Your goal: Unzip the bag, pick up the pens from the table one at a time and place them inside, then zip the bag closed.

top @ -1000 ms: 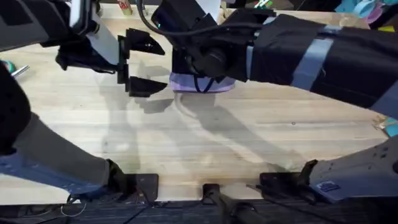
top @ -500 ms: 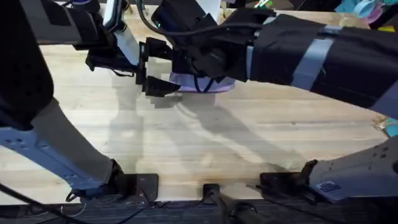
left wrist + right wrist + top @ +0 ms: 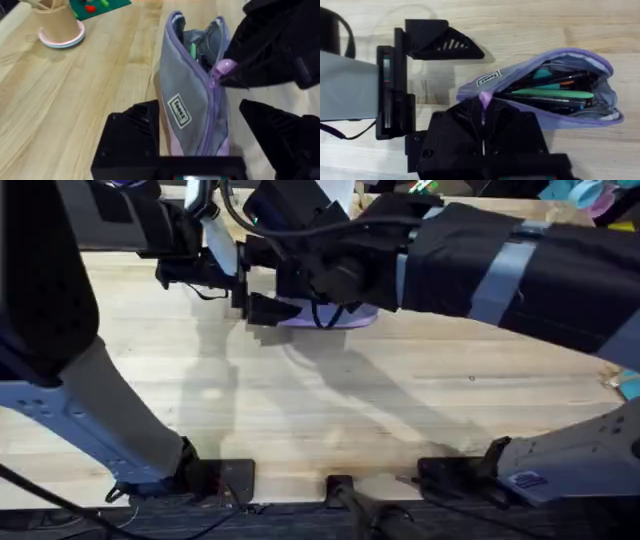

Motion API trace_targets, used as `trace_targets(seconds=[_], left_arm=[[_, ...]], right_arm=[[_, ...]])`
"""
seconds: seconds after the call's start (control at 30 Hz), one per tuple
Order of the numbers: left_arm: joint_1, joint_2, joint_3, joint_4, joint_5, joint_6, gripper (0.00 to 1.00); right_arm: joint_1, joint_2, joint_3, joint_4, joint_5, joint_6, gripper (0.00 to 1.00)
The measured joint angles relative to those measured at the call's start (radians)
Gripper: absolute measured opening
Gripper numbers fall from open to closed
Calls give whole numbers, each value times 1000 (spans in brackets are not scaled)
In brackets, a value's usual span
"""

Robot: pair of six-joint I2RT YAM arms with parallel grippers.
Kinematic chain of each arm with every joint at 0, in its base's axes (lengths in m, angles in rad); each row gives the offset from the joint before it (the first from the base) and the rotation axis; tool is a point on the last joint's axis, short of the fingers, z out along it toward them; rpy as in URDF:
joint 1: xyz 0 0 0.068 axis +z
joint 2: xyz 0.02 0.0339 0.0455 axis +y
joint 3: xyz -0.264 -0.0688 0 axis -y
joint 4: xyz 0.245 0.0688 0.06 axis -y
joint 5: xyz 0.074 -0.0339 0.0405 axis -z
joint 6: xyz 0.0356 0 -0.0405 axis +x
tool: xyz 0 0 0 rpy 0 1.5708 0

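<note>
Zipping step: pens (image 3: pixel 551 93) lie inside the open pencil pouch (image 3: pixel 192 107).
Right end effector (image 3: pixel 483 106): pinching the zipper pull (image 3: pixel 224 66).
Left end effector (image 3: pixel 200 134): open around pouch's end.
Feel: probably soft, floppy; hold that end.

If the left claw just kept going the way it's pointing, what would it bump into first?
Most likely the bag: the left gripper is open, one finger either side of the closed end, by the right gripper pinching the zipper pull. Depth is uncertain.

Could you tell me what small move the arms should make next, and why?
Probably close the left gripper on the near end of the bag: its jaws stand open on either side of that end, the pens lie inside, and the right gripper holds the zipper pull.
</note>
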Motion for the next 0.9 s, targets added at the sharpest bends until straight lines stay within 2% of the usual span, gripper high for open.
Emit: trace_targets(seconds=[0.1,0.2,0.37,0.43,0.77,0.9], left_arm=[[-11,0,0,0,-1,-21,986],[-9,0,0,1,-1,-37,720],[-11,0,0,-1,-1,-45,189],[-11,0,0,2,-3,-44,63],[-11,0,0,4,-4,-45,43],[-11,0,0,4,-5,-45,43]], right_arm=[[0,0,0,0,0,0,31],[0,0,0,0,0,0,31],[-2,0,0,3,0,-23,31],[-4,0,0,3,0,-38,31],[-46,0,0,3,-24,-110,30],[-72,0,0,-4,-68,-158,31]])
